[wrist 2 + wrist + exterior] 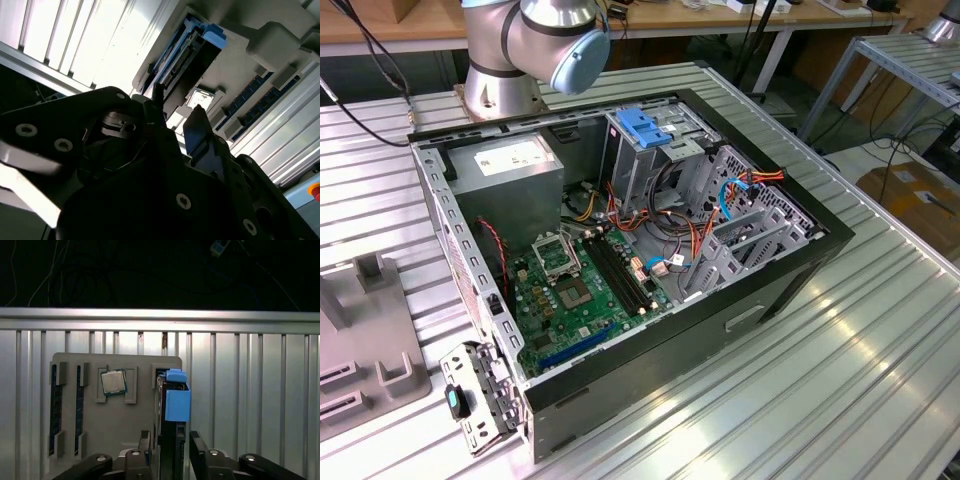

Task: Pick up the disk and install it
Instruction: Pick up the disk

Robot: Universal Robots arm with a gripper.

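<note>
- Exterior view: an open computer case lies on its side on the slatted aluminium table. Inside it are the motherboard, a power supply with a white label, and tangled red and orange cables. A ridged blue latch piece sits on top of the drive cage. The arm's base stands behind the case. A grey fixture plate lies at the exterior view's left, apart from the case.
- First wrist view: the disk stands on edge in a slot of the fixture plate, with its blue carrier tab facing the camera. The gripper straddles it. Its fingers are spread, one on each side, just beside the carrier; whether they touch it cannot be told. A processor chip sits in the neighbouring recess, and memory modules lie further along the plate.
- Second wrist view: this oblique angle shows light between the two fingertips. The disk rises beyond them in its slot. The gripper's dark body covers much of the plate.
</note>
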